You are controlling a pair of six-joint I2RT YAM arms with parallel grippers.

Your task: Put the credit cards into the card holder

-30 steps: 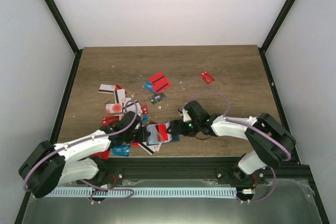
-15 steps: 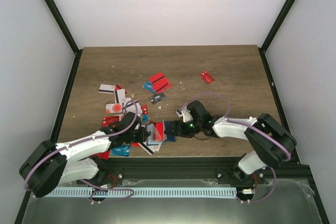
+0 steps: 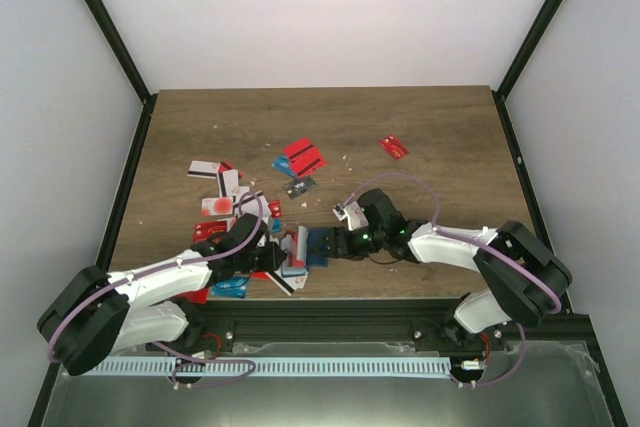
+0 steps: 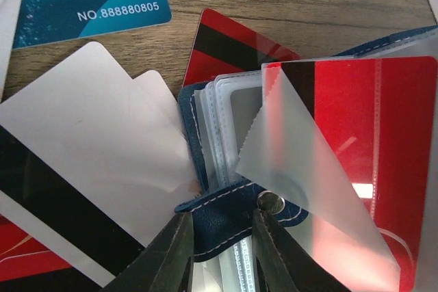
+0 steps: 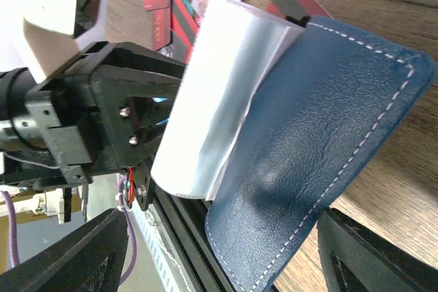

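Holder [image 3: 297,250] sat fanned open lower centre; your left tool [image 4: 220,234] pinched its tab, your right tool [image 5: 220,251] gaped wide.

Rear overhead view of the table [image 3: 430,137]; both wrist close-ups on the card holder [image 5: 328,121].

White arm links [image 3: 165,277] with black joints, looping purple cables [image 3: 398,178], a green wrist light [image 3: 360,238], and a black-fingered left gripper [image 4: 220,244].

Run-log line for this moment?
left gripper: shut on card holder tab | right gripper: open around its cover | red card: under clear sleeve | other credit cards: loose on table
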